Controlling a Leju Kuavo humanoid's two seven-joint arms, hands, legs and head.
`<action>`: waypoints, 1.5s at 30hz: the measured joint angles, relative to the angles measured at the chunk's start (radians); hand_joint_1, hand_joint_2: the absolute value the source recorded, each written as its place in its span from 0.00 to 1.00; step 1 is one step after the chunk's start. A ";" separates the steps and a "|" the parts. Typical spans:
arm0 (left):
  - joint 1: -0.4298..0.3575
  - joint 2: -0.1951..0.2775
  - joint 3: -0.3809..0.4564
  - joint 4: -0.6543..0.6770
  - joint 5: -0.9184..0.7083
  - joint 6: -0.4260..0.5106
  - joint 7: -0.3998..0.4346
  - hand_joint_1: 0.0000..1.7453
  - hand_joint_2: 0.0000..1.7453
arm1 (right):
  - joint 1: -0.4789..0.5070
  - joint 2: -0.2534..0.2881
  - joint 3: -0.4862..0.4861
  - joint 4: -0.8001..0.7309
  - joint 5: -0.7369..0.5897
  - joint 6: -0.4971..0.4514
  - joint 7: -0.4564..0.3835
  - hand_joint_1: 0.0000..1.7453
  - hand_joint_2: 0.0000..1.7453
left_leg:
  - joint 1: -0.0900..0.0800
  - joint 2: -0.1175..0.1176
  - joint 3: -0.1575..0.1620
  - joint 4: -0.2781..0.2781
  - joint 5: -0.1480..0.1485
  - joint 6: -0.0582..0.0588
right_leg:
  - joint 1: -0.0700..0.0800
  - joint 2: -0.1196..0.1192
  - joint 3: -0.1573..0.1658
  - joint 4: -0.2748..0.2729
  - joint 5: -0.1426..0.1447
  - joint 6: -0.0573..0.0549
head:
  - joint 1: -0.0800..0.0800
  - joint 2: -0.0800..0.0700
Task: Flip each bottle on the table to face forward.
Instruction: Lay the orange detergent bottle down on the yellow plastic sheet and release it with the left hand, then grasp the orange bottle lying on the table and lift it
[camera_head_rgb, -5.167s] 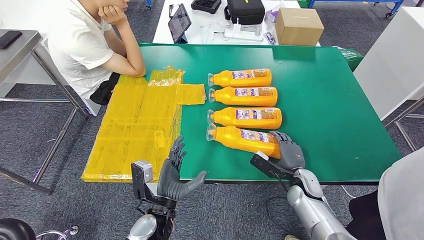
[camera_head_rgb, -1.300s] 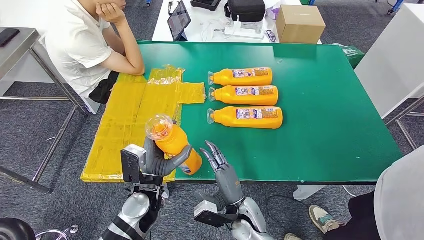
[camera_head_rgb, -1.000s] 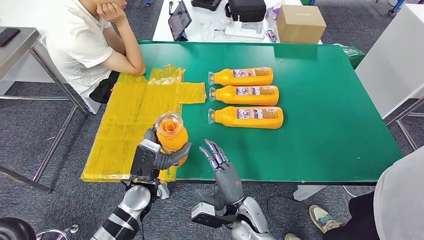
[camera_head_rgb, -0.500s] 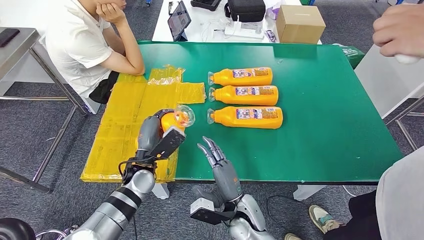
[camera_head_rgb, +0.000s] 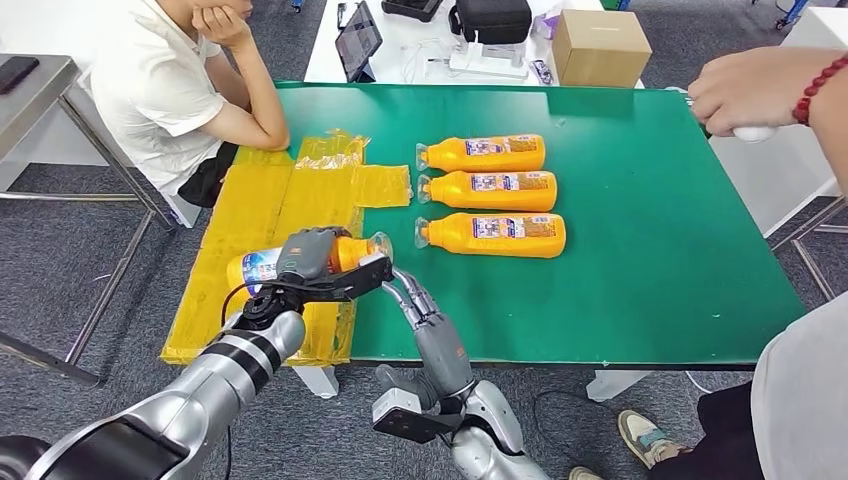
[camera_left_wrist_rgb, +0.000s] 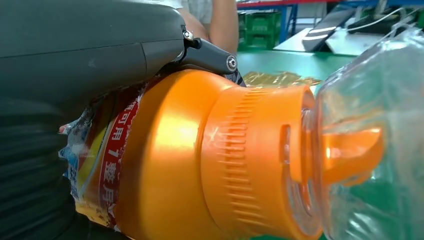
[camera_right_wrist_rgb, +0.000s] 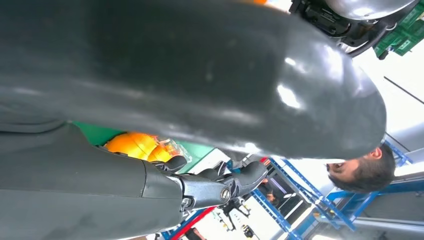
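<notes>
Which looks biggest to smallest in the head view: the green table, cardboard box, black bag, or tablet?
1. Green table, by far.
2. Cardboard box.
3. Black bag, cut off by the frame edge, so box versus bag is unsure.
4. Tablet, seen at an angle.

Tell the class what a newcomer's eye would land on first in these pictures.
First, the orange bottle gripped sideways in the robot's left hand above the yellow sheet at the table's left. Next, three orange bottles lying in a neat row on the green table, clear caps pointing left.
</notes>
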 joint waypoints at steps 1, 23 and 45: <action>-0.006 0.000 0.000 0.010 0.000 -0.004 0.000 1.00 1.00 | 0.000 0.000 -0.001 0.000 0.000 0.001 0.000 0.00 0.00 | 0.000 0.000 0.000 0.000 0.000 0.000 | 0.000 0.000 0.000 0.000 0.000 0.000 | 0.000 0.000; -0.045 -0.007 0.060 0.164 0.034 -0.196 0.001 0.00 1.00 | -0.009 0.015 -0.001 0.028 -0.061 0.031 -0.041 0.00 0.00 | 0.000 0.000 0.001 0.000 0.000 0.000 | 0.000 0.000 0.002 0.000 0.000 0.000 | 0.000 0.000; 0.221 -0.063 0.095 -0.272 0.387 0.139 -0.412 0.00 1.00 | 0.005 0.016 0.003 0.025 -0.073 -0.024 -0.091 0.00 0.00 | 0.000 0.001 0.001 0.000 -0.001 -0.001 | 0.000 0.001 -0.001 0.000 0.000 0.000 | 0.000 0.000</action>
